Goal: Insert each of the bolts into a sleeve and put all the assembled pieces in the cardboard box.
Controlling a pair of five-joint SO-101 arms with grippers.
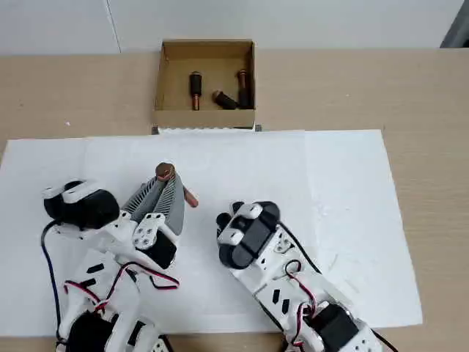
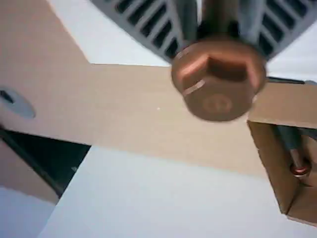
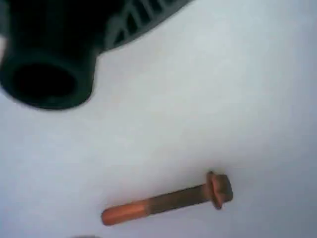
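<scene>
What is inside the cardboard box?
Three assembled pieces lie in the cardboard box, each a coppery bolt in a black sleeve: the left piece, the tilted middle piece and the right piece. The near wall hides a strip of floor behind it.

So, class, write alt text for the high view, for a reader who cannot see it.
The left gripper holds a copper bolt over a white paper sheet on a wooden table, with the right arm close beside it. A second bolt lies on the sheet, and the cardboard box beyond holds three assembled pieces.
</scene>
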